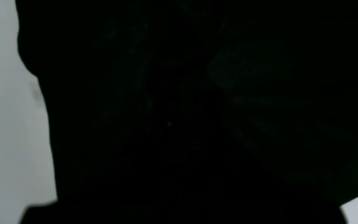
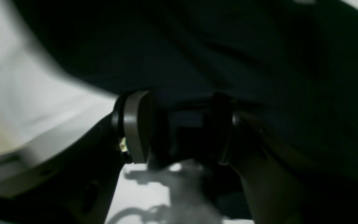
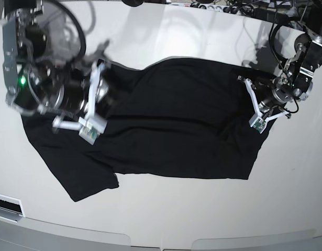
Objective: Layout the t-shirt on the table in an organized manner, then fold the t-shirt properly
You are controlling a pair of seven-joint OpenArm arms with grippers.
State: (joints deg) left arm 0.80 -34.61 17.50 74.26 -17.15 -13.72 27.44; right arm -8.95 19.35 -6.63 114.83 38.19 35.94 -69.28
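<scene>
T-shirt: the black t-shirt (image 3: 166, 123) is lying spread across the middle of the table (image 3: 166, 219), running between the two claws, its body mostly flat with shallow wrinkles and one short sleeve sticking out toward the near edge, below the right claw.
Table: the glossy white top is showing on all sides of the cloth; a curved edge is running along the bottom of the base view.
Right claw: the right gripper (image 2: 179, 127) is moving raised above the shirt's edge on the base view's left side; in its wrist view the two fingers (image 2: 135, 126) are standing apart with a clear gap between them, dark cloth lying beyond the tips and nothing pinched in the gap.
Left claw: the left gripper (image 3: 256, 106) is resting on the opposite end of the shirt, at the base view's right; its fingers are pressing together, and whether any cloth is caught between them cannot be told.
Left wrist view: black cloth (image 1: 197, 109) is filling nearly the whole picture right under the claw, with only slivers of white table at the left side and lower right corner.
</scene>
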